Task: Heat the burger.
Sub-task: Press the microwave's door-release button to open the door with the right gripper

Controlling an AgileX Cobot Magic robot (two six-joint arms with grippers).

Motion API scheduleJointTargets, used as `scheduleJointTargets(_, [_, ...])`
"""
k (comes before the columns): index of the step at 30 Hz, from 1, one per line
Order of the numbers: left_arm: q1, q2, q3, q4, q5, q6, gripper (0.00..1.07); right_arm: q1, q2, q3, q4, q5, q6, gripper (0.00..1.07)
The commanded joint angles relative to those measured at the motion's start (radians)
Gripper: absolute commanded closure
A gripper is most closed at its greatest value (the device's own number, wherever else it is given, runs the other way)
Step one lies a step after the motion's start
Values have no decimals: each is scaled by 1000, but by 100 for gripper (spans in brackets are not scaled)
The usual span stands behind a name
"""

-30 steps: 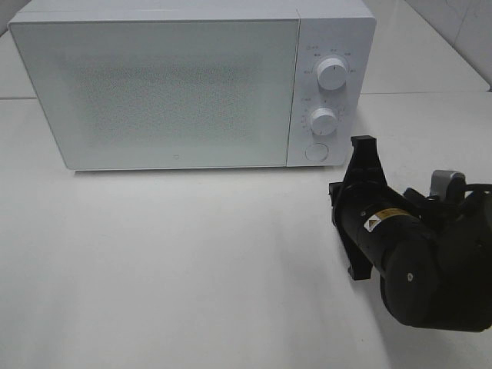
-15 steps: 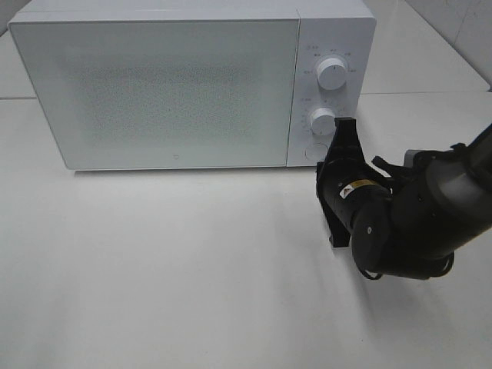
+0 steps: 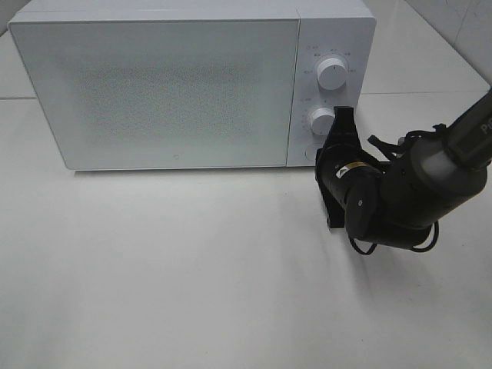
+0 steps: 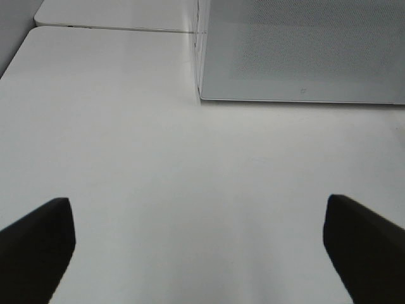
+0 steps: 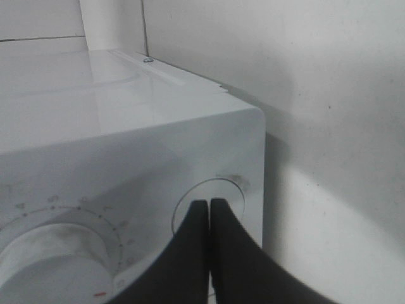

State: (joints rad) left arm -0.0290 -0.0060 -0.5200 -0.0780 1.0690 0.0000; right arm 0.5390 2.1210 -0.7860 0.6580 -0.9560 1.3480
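The burger is out of view in every frame. The white microwave (image 3: 154,84) stands at the back of the table with its door closed. My right gripper (image 3: 320,157) is shut with nothing held. Its tips (image 5: 209,204) are just short of the round button (image 5: 226,189) at the bottom of the control panel, below the lower knob (image 3: 322,121). My left gripper (image 4: 199,240) is open and empty above bare table, in front of the microwave's (image 4: 304,50) lower left corner. It does not show in the exterior high view.
The upper knob (image 3: 331,74) sits above the lower one on the microwave's right panel. The white table (image 3: 177,269) stretches in front of the microwave. A wall stands behind and to the right.
My right arm has swung left and forward towards the microwave, bringing the shut gripper from the table's right side almost up to the round button. The left gripper has not changed.
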Motion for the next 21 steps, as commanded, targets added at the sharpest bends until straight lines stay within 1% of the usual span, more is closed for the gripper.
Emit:
scheduleJointTargets(1, [3,-14,2,-5,1,0,6,-3,15,-27,-12,16,-11,107])
scheduleJointTargets(12, [3,-14,2,-5,1,0,6,-3,32,-76,-11,19,-13,107])
scheduleJointTargets(21, [3,-14,2,-5,1,0,6,-3,32,-81,18,3,-27,107])
